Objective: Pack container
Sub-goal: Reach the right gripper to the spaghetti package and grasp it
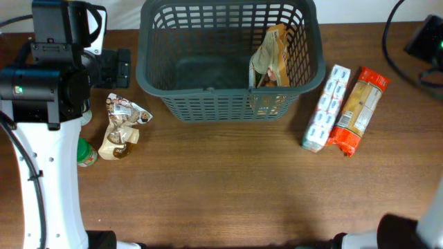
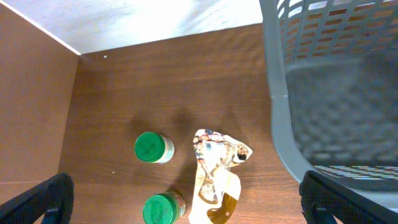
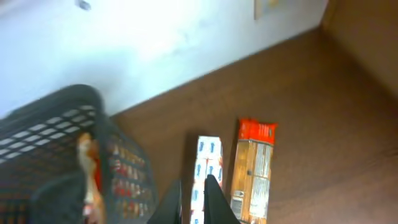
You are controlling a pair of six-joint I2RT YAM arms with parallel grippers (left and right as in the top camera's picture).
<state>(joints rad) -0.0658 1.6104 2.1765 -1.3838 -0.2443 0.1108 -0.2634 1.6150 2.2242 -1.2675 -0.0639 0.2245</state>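
Observation:
The dark grey basket (image 1: 228,97) stands at the back middle of the table, with a tan snack bag (image 1: 271,59) leaning against its right wall. It also shows in the left wrist view (image 2: 280,106) and the right wrist view (image 3: 118,143). My left gripper (image 2: 193,202) is open and empty, above a crumpled snack bag (image 2: 214,171) and two green-lidded jars (image 2: 151,147) (image 2: 163,208) left of the basket. My right gripper (image 3: 193,190) is shut and empty, high above a blue-and-white box (image 3: 205,168) and an orange pasta packet (image 3: 252,165).
In the overhead view the crumpled bag (image 1: 123,124) and one jar (image 1: 86,155) lie beside the left arm (image 1: 41,90). The box (image 1: 327,107) and pasta packet (image 1: 360,109) lie right of the basket. My right gripper and its cable hang over the back right.

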